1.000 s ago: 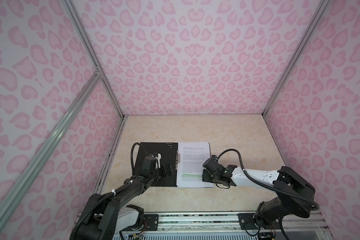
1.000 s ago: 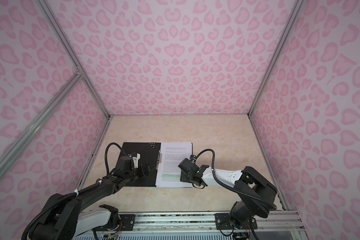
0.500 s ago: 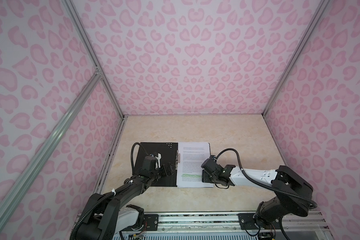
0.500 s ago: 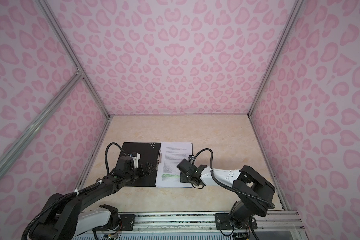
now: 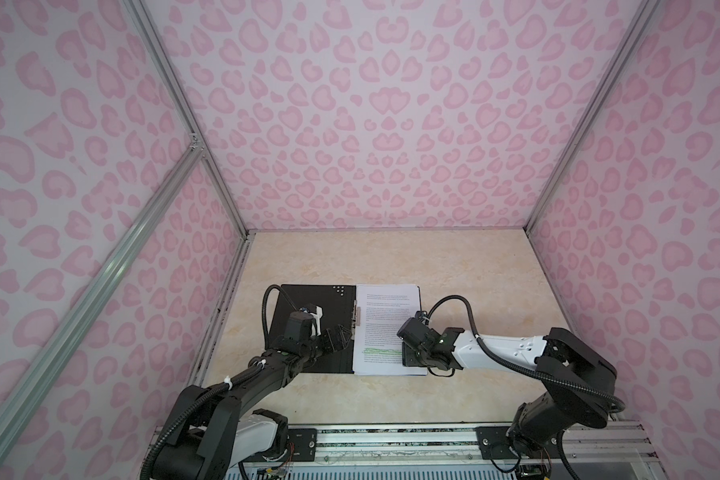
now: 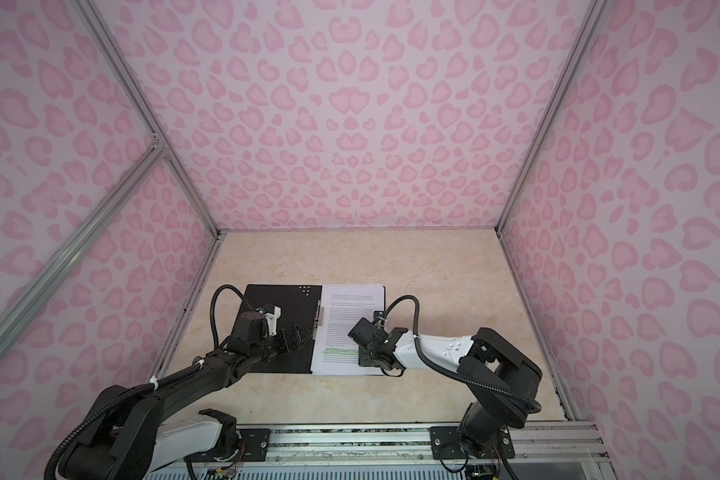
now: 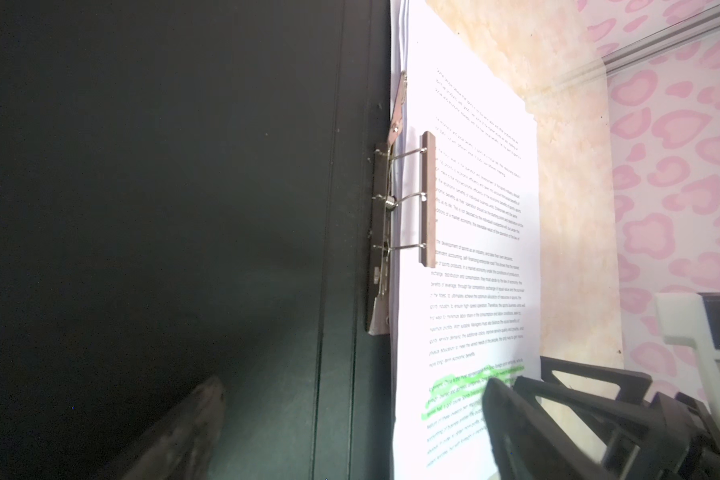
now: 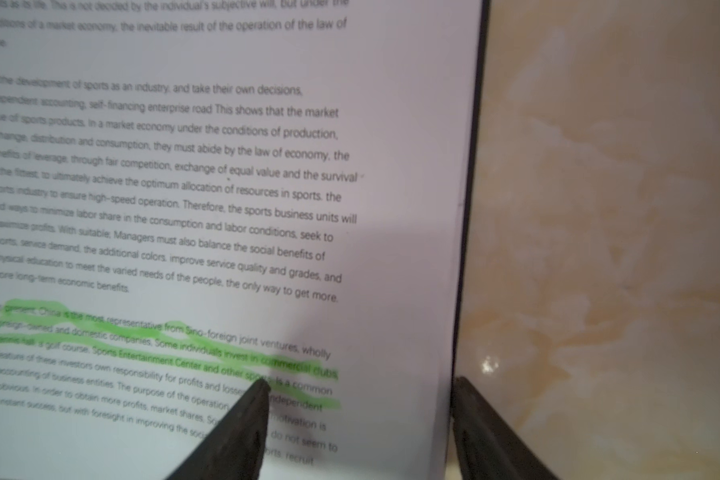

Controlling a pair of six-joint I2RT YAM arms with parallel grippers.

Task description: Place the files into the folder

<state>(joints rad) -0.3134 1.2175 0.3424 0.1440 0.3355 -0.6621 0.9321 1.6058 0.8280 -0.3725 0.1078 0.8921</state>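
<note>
Walls of pale panels printed with pink heart-like spots enclose a beige marbled worktop.

In both top views, a thin folder lies open flat near the worktop's front left, black inside facing up. The files, a stack of white sheets printed with black text, lie on its right half, just beside a metal clip at the spine. The left end effector hangs over the black left half. The right end effector sits at the stack's right edge, near green highlighted lines.

In the left wrist view, the metal clip's bar lies across the files' margin. The left end effector is spread wide and holds nothing: one finger over black cover, the other over paper.

In the right wrist view, the right end effector is parted and grips nothing. One finger is over the top sheet's green highlighted lines, the other beyond the folder's dark edge, over bare worktop.
</note>
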